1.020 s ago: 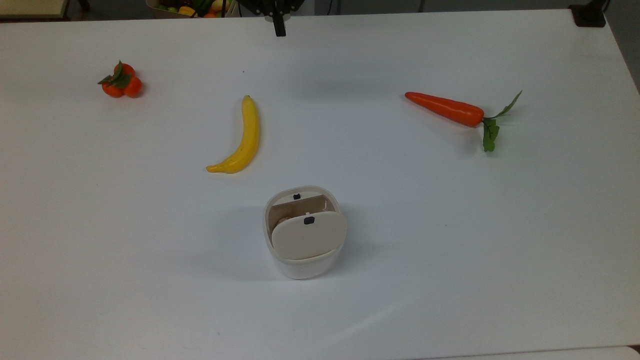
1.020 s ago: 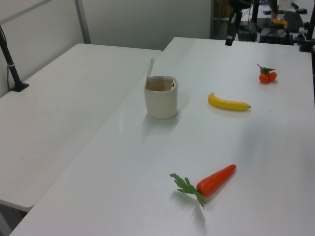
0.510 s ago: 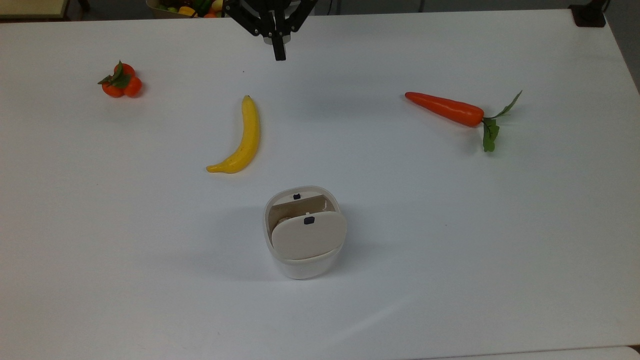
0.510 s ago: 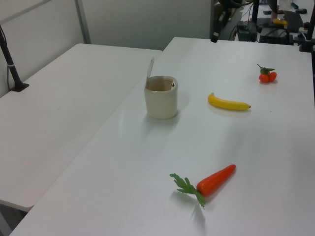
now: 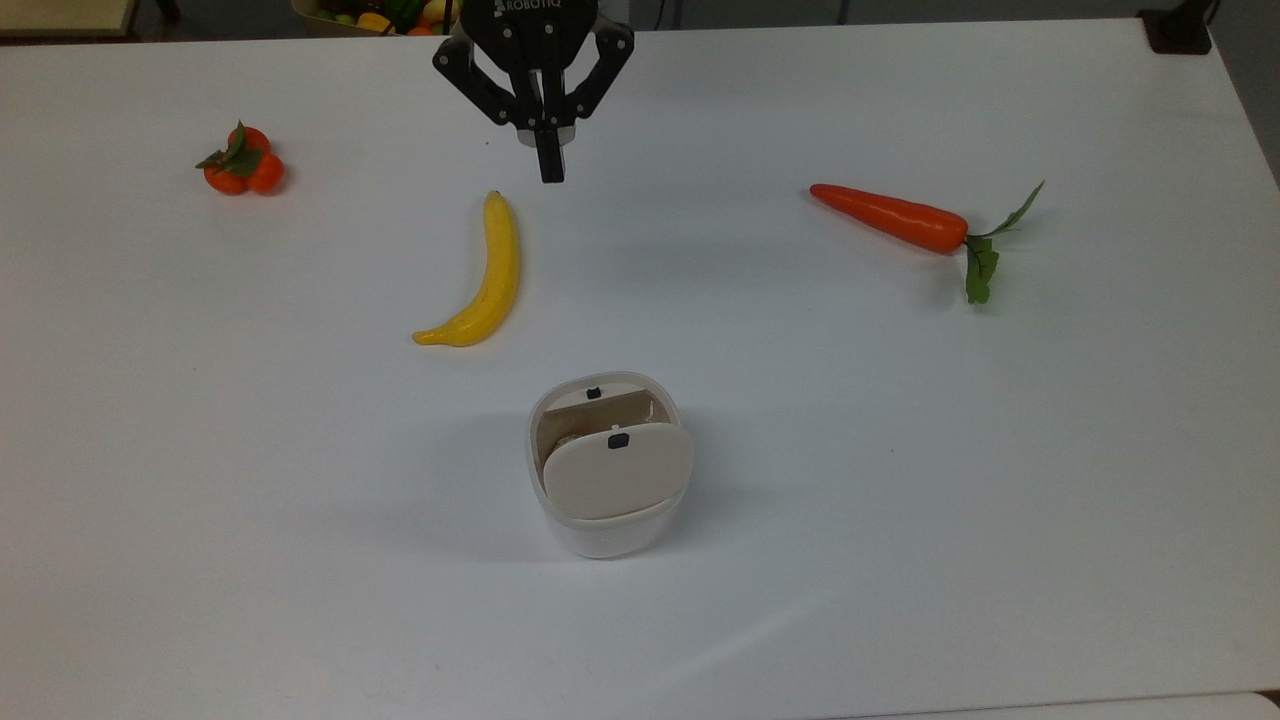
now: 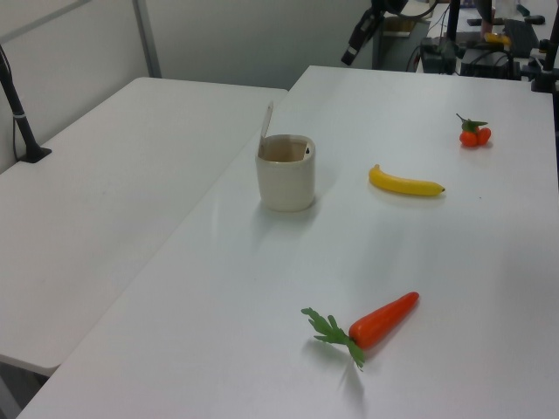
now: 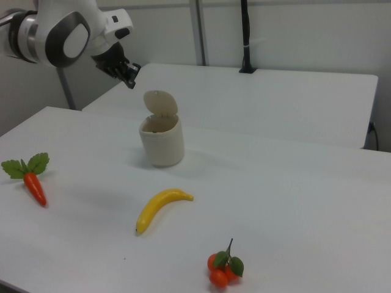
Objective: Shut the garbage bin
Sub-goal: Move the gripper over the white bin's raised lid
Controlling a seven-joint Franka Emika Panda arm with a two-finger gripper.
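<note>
The gripper (image 5: pixel 550 172) hangs in the air above the table (image 5: pixel 900 420), its two black fingers pressed together into one narrow tip; in the right view the arm's white wrist (image 7: pixel 67 30) slants down toward the table.

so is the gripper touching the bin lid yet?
Apart. The right view shows the gripper up and off to its left of the raised lid, table top visible between them.

The garbage bin (image 7: pixel 162 143) stands open (lid (image 7: pixel 160 102) upright), the gripper (image 7: pixel 130 79) above, apart.
</note>
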